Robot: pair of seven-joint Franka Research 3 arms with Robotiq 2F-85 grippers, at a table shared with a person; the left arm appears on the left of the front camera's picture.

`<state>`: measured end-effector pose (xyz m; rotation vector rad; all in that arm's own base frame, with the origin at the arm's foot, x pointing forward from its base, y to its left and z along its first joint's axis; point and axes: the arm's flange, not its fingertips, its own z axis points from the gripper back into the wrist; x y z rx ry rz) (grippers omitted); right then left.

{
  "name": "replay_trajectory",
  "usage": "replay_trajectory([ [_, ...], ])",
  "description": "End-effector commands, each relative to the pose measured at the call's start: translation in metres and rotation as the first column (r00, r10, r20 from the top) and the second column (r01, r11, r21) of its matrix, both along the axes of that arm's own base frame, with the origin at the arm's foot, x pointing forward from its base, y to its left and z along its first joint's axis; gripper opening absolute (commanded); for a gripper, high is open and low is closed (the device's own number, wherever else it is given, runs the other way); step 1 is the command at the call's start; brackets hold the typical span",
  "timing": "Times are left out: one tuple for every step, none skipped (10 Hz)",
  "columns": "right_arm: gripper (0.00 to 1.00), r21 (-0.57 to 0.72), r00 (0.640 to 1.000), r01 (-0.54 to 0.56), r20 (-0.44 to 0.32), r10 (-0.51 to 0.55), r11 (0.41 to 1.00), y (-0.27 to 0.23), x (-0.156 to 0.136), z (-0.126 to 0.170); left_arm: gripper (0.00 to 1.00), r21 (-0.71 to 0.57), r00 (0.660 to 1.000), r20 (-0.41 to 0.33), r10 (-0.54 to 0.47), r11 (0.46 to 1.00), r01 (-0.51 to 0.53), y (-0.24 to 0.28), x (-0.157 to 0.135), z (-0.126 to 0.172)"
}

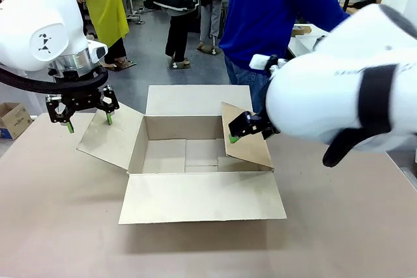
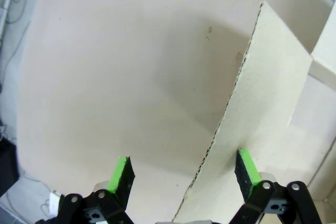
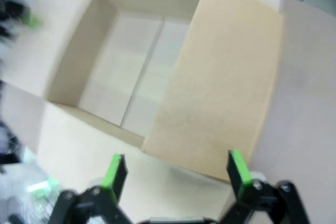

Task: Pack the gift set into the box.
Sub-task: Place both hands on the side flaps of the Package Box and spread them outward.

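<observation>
Brown corrugated cardboard: one box (image 1: 176,127) sits on the table (image 1: 58,226) between two grippers, with all four flaps open. The far and near flaps lie flat, the left flap (image 1: 107,138) splays outward, and the right flap (image 1: 251,141) tilts up over the opening. The left gripper (image 1: 88,122) hangs at the left flap's outer edge with its jaws apart. The right gripper (image 1: 240,131) is at the right flap. One person (image 1: 273,4) in blue stands behind the box.

From the left wrist, the left flap's raw edge rises between the wide-spread jaws; whether they touch it cannot be told.

From the right wrist, which is blurred, the jaws stand wide above the right flap, with the box's pale floor beyond.
</observation>
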<state>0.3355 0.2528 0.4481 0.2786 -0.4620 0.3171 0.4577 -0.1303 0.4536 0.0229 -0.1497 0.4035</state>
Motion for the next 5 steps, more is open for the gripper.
replay_trajectory([
  [1.00,-0.261,0.992,0.039,-0.110,-0.069,0.965,0.059,0.044,0.033,1.00,0.015,1.000,0.002,0.015,1.000,-0.015,0.001,-0.001,0.001],
  [1.00,-0.332,0.984,0.039,-0.152,-0.094,0.942,0.083,0.060,0.038,1.00,0.015,1.000,0.002,0.015,1.000,-0.015,0.001,-0.001,0.001],
  [1.00,-0.373,0.979,0.043,-0.170,-0.113,0.927,0.105,0.076,0.039,1.00,0.015,1.000,0.002,0.015,1.000,-0.015,0.001,-0.001,0.001],
  [1.00,-0.404,0.971,0.079,-0.175,-0.162,0.911,0.122,0.090,0.035,1.00,0.015,1.000,0.002,0.015,1.000,-0.015,0.001,-0.001,0.001],
  [1.00,-0.435,0.957,0.141,-0.171,-0.235,0.889,0.138,0.102,0.026,1.00,0.015,1.000,0.002,0.015,1.000,-0.015,0.001,-0.001,0.001],
])
